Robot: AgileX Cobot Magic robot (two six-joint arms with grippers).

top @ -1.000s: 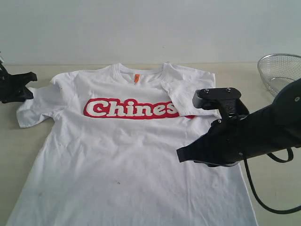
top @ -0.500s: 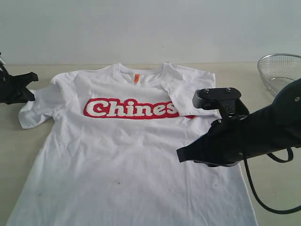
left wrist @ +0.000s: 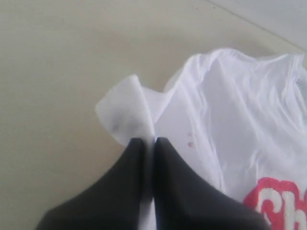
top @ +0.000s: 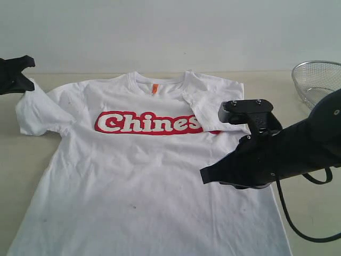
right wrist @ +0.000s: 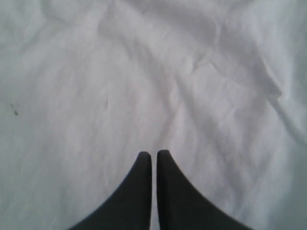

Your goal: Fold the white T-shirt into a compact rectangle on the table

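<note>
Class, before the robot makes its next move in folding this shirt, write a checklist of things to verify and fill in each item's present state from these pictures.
1. Left gripper shut on the left-hand sleeve: ok.
2. That sleeve raised off the table: ok.
3. Right-hand sleeve folded in over the end of the lettering: ok.
4. Body of the T-shirt lying flat, light creases only: ok.
5. Right gripper shut, nothing between its jaws: ok. Whether it presses the cloth: cannot tell.
6. Basket apart from the shirt: ok.
</note>
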